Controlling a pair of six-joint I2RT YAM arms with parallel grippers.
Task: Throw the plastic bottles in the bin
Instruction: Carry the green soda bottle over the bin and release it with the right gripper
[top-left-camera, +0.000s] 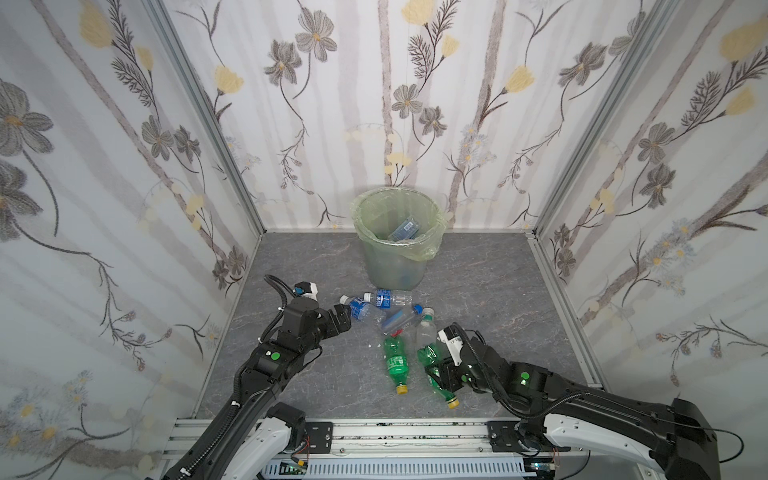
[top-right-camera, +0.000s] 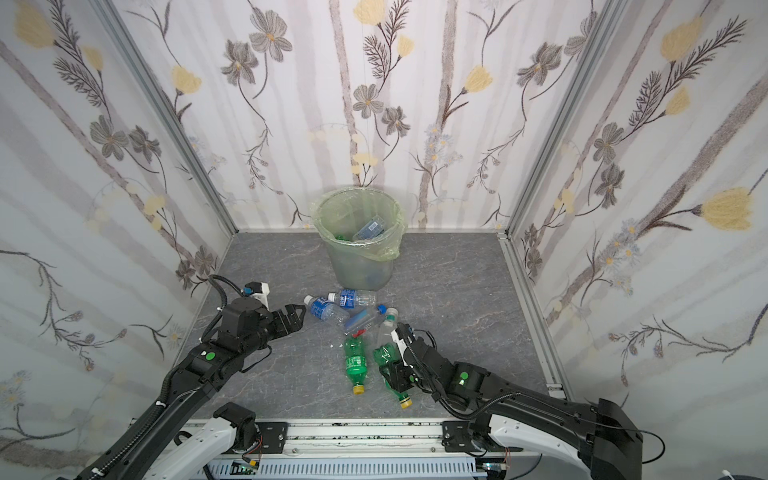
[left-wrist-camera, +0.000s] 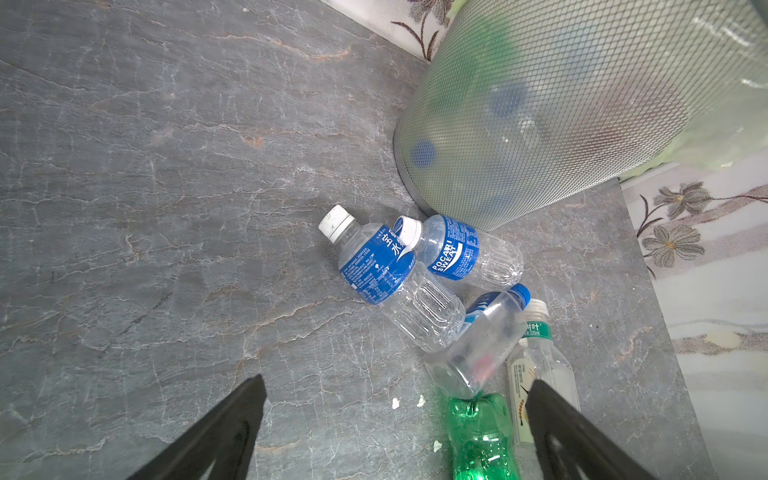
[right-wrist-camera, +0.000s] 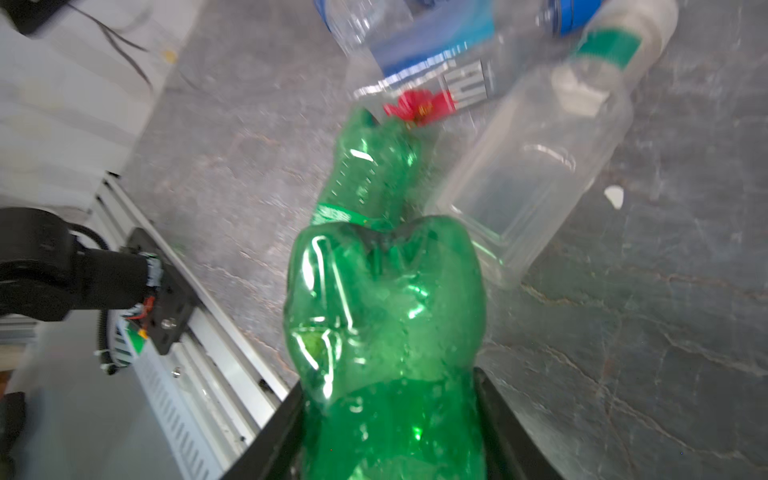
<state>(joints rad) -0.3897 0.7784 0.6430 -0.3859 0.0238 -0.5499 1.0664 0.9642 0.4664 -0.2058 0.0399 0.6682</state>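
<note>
The bin (top-left-camera: 386, 266) stands at the back wall, with a blue-labelled bottle (top-left-camera: 405, 230) showing inside. Several plastic bottles lie in front of it: two clear ones with blue labels (top-left-camera: 360, 308) (top-left-camera: 388, 298), a clear one with a blue cap (top-left-camera: 401, 319), a clear one with a white cap (top-left-camera: 426, 330) and a green one with a yellow cap (top-left-camera: 396, 363). My right gripper (right-wrist-camera: 390, 399) is shut on a second green bottle (right-wrist-camera: 386, 299), a jaw on each side of its body. My left gripper (left-wrist-camera: 397, 380) hangs open and holds nothing, just short of the blue-labelled bottle (left-wrist-camera: 374, 266).
Floral walls close in the grey stone floor (top-left-camera: 498, 291) on three sides. An aluminium rail (top-left-camera: 395, 432) with both arm bases runs along the front edge. Small white scraps (left-wrist-camera: 395, 402) lie on the floor near the lying green bottle (left-wrist-camera: 482, 436).
</note>
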